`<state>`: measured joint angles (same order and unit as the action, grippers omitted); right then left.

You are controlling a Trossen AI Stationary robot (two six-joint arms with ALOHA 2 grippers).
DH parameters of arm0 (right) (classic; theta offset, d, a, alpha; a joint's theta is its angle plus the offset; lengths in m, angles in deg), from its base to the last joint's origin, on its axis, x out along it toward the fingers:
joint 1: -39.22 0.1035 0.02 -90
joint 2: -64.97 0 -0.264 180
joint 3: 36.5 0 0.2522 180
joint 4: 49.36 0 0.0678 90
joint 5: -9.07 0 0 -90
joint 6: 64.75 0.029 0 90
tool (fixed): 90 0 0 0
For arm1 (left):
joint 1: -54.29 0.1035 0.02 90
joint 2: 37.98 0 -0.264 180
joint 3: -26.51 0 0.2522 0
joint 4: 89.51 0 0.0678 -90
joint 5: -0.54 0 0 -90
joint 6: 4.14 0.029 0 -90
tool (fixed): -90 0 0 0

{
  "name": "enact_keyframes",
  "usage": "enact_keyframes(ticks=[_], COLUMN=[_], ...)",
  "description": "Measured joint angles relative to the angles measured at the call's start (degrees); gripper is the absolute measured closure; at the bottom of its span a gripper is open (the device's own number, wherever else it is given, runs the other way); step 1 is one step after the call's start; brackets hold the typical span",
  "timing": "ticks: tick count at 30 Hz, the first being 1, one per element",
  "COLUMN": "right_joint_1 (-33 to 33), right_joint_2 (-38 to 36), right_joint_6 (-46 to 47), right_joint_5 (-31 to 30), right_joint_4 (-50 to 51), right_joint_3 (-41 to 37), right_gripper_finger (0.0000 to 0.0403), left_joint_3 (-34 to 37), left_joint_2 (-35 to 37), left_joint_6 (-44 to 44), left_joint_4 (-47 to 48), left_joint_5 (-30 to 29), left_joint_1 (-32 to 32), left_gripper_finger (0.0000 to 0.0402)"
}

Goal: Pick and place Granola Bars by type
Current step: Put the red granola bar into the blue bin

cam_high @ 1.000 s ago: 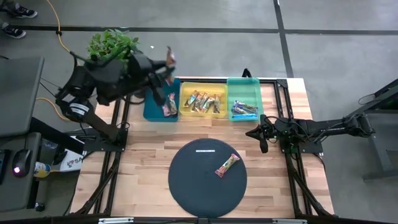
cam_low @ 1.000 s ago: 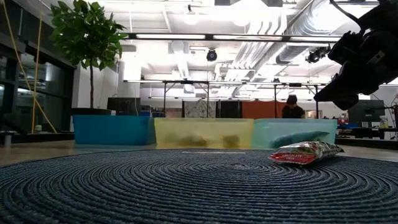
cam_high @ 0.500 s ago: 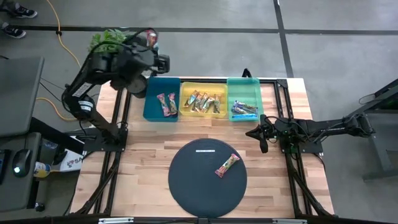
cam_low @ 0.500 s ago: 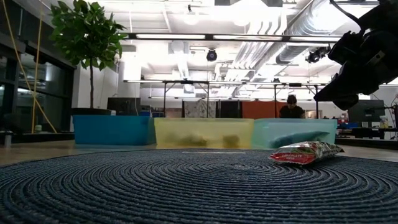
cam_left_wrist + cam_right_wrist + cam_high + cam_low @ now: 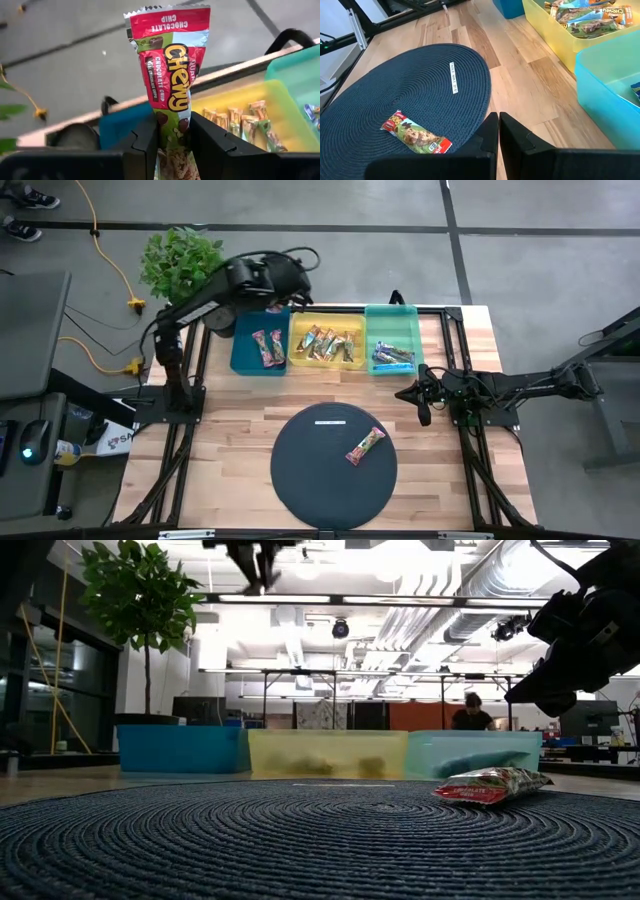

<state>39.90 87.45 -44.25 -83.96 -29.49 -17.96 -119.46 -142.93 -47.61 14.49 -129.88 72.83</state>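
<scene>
1. Last red bar [image 5: 365, 446] lay on mat [image 5: 300, 470], near idle right gripper [image 5: 498, 131] — fingers closed, empty.
2. Left gripper [image 5: 170, 131] pinched red bar [image 5: 169, 75] by its end above blue tray [image 5: 243, 352]; could swing and miss.

Two dark, matte arms of blocky jointed segments, each tool [image 5: 170, 145] with flat black fingers [image 5: 512, 135].
</scene>
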Motion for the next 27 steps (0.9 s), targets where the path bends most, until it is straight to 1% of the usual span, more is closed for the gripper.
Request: enact_keyframes(ticks=[4,11,16,24,27], right_joint_1=[0.0,0.0,0.0,0.0,0.0], right_joint_2=[0.0,0.0,0.0,0.0,0.0], right_joint_6=[0.0,0.0,0.0,0.0,0.0], right_joint_5=[0.0,0.0,0.0,0.0,0.0], right_joint_4=[0.0,0.0,0.0,0.0,0.0], right_joint_3=[0.0,0.0,0.0,0.0,0.0], right_gripper_finger=[0.0402,0.0402,0.0402,0.0402,0.0402], left_joint_3=[4.2,15.7,22.5,34.6,39.6], left_joint_2=[-2.2,-3.0,-3.0,-3.0,-3.0], left_joint_6=[-3.7,-8.2,-9.7,-7.5,-5.0], left_joint_4=[-0.1,-0.3,-0.5,-9.5,-14.6], left_joint_5=[3.2,2.7,3.1,9.1,12.9], left_joint_1=[1.5,2.5,4.2,7.4,8.7], left_gripper_finger=[0.0306,0.0338,0.0345,0.0346,0.0346])
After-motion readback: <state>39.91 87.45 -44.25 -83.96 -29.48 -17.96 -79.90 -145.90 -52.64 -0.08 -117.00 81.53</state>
